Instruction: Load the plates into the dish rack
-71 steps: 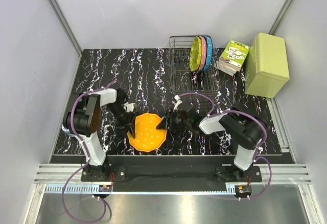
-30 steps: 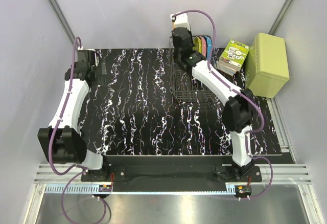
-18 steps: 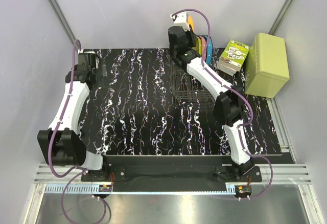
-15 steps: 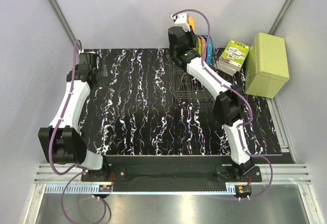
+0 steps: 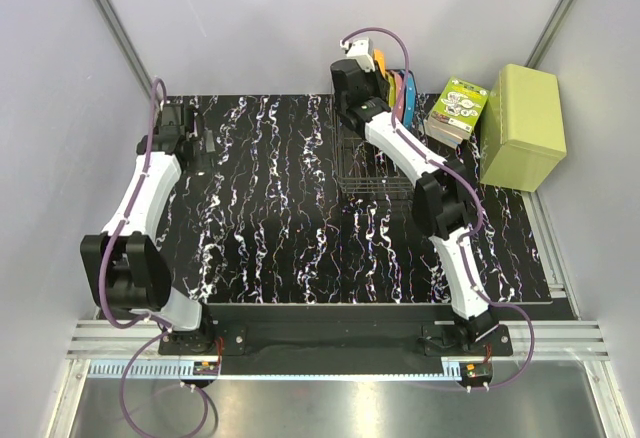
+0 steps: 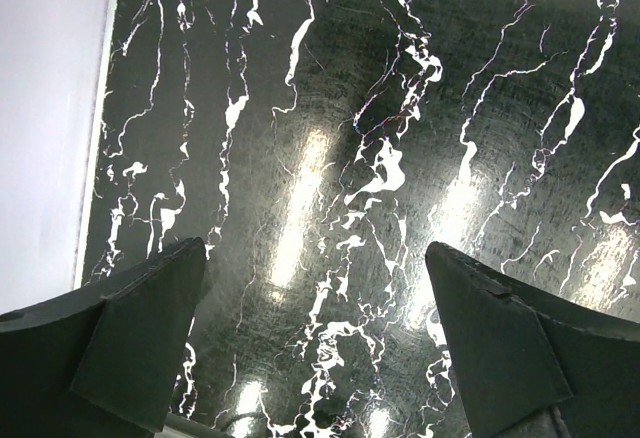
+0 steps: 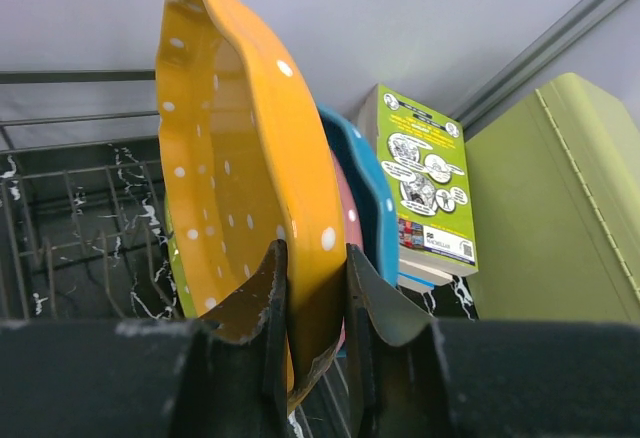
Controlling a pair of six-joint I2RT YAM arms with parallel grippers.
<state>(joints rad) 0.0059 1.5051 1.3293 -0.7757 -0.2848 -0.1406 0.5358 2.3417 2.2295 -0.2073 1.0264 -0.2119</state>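
My right gripper (image 7: 315, 288) is shut on the lower rim of the orange plate (image 7: 250, 198), holding it on edge over the back of the dish rack (image 5: 375, 163). Close behind it stand the pink plate (image 7: 347, 220) and the blue plate (image 7: 365, 208). A sliver of the yellow-green plate (image 7: 176, 283) shows below its left side. From above, the orange plate (image 5: 379, 62) sits just left of the standing plates (image 5: 400, 93). My left gripper (image 6: 315, 338) hangs open over bare table at the back left (image 5: 204, 146), far from the rack.
A green-covered book (image 5: 457, 108) leans right of the rack, beside a light green box (image 5: 522, 126). Grey walls close in the back and sides of the black marbled table (image 5: 280, 218). The left wall's edge (image 6: 50, 128) lies near my left gripper.
The orange plate has come from the table's front up to the rack in my right gripper. In the last half second it sank slightly toward the standing plates. My left arm edged right.
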